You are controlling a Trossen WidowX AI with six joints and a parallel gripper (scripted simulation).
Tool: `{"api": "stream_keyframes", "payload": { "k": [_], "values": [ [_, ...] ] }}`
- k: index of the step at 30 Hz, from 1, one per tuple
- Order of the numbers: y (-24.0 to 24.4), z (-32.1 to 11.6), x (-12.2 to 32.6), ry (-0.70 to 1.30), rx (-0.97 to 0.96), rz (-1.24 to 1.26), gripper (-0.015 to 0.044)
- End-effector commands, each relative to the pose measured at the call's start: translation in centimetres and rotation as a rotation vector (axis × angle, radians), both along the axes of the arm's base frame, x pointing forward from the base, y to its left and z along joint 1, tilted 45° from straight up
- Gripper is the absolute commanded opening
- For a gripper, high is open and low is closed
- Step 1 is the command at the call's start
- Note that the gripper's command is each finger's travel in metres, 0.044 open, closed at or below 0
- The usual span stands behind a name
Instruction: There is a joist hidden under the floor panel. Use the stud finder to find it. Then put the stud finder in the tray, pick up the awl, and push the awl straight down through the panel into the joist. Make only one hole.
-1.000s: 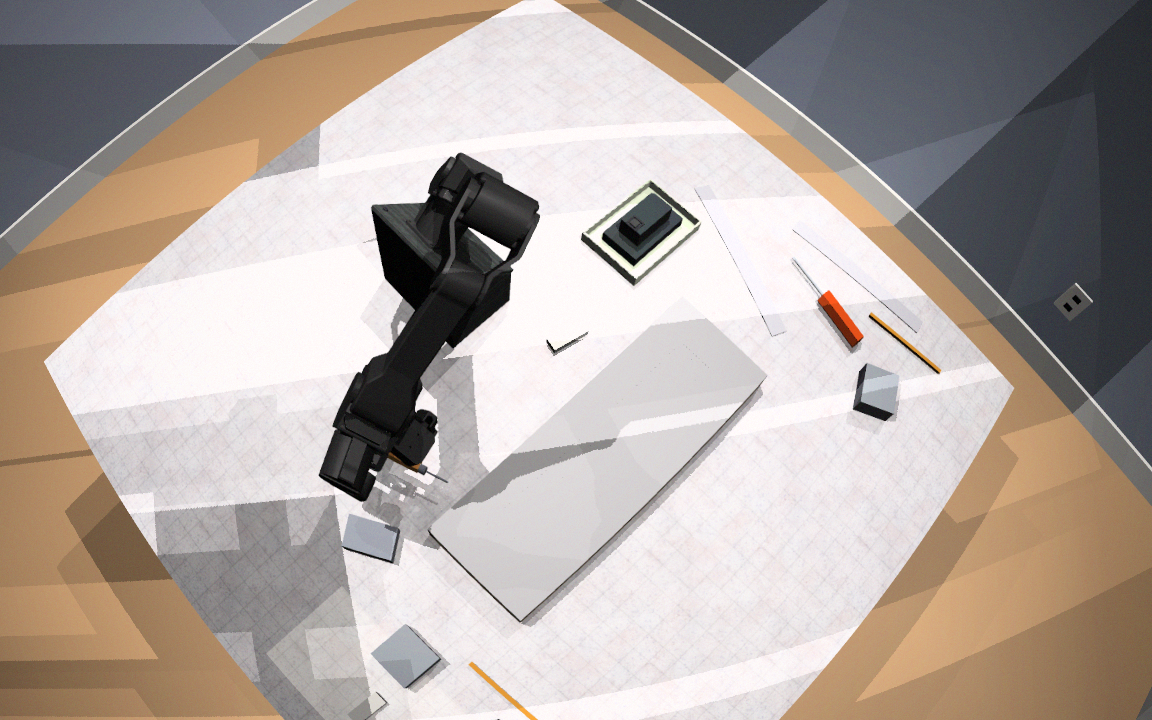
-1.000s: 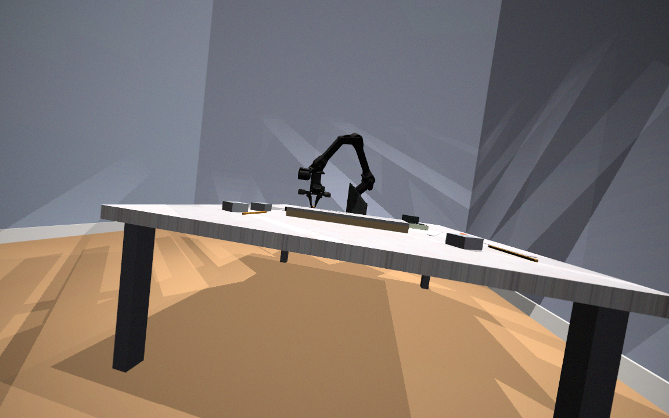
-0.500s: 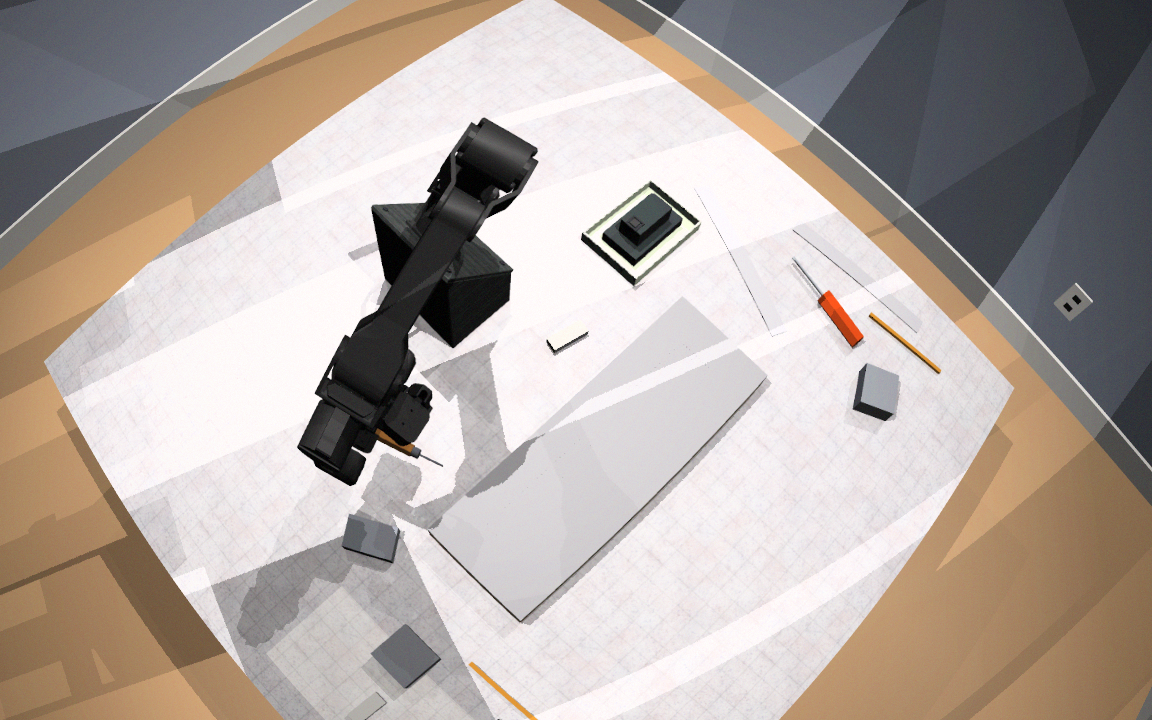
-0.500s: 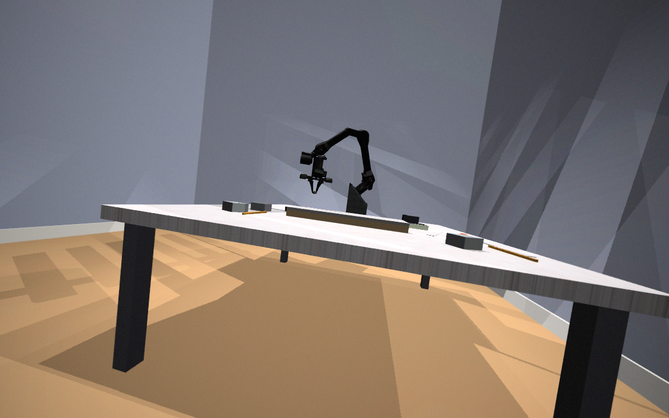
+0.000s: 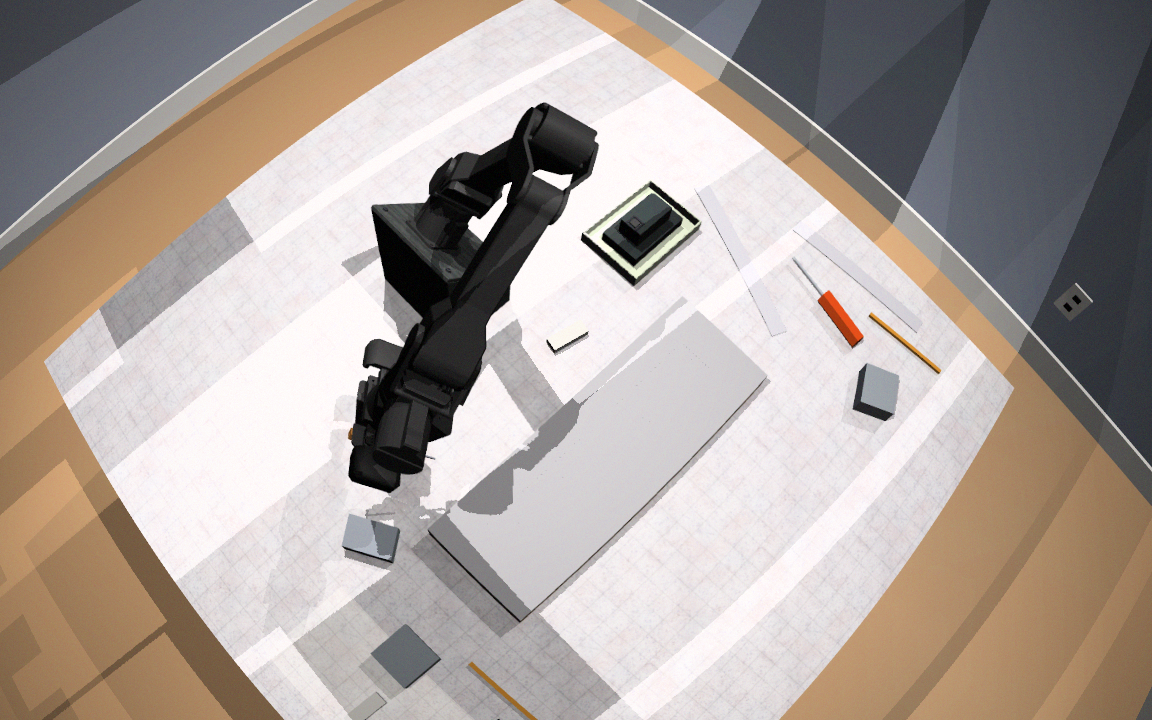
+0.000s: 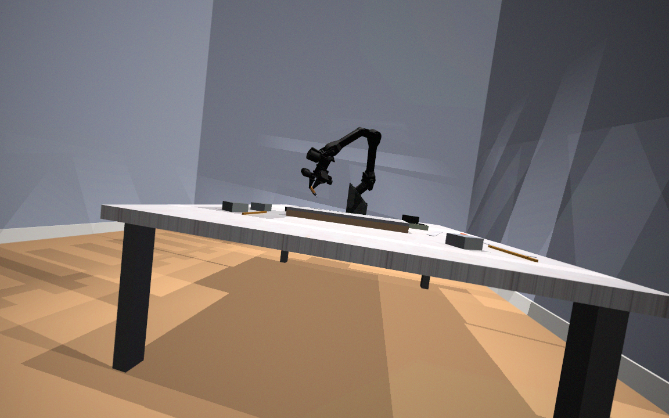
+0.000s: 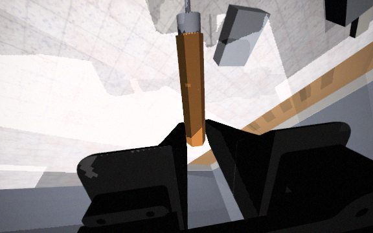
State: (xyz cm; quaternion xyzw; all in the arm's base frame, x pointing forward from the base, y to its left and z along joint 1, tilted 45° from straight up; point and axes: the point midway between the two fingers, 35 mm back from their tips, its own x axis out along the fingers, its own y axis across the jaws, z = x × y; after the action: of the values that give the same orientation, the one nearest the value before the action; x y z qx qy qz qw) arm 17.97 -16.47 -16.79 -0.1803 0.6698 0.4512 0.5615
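From the exterior view, nearest you on the table (image 5: 831, 501) (image 6: 326, 249) lies an orange stick (image 5: 904, 342) (image 6: 513, 253), with a grey block (image 5: 876, 391) (image 6: 464, 241) just beside it. Past them, you have the floor panel (image 5: 621, 460) (image 6: 346, 219) lying flat; two more grey blocks, the closer one (image 5: 405, 655) (image 6: 234, 206) and the farther one (image 5: 371, 538) (image 6: 260, 206) (image 7: 241, 37), sit off its end. Beyond the panel, your gripper (image 5: 354, 433) (image 6: 312, 190) (image 7: 194, 125) is narrowed onto the awl (image 5: 351, 434) (image 6: 313, 191) (image 7: 193, 81), its fingers pinching the butt end of the orange handle. You have the awl up in the air, clear of the table and tilted, its metal point downward and outside the panel's edge. Also on the far side of the panel, near its other end, your stud finder (image 5: 647, 222) (image 6: 410, 219) rests in the tray (image 5: 609, 261) (image 6: 420, 227)
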Motion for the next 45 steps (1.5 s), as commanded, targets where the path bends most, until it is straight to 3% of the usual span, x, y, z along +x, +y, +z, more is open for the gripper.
{"api": "stream_keyframes", "payload": {
  "k": [1,22,23,45],
  "values": [
    [-0.8,1.0,1.2,-0.028,-0.146,0.172,0.0],
    [-1.0,9.2,7.8,-0.14,-0.816,0.75,0.0],
    [-1.2,7.1,6.8,-0.12,-0.69,0.673,0.0],
    [6.8,11.9,16.0,-0.142,-0.856,0.785,0.0]
  ]
}}
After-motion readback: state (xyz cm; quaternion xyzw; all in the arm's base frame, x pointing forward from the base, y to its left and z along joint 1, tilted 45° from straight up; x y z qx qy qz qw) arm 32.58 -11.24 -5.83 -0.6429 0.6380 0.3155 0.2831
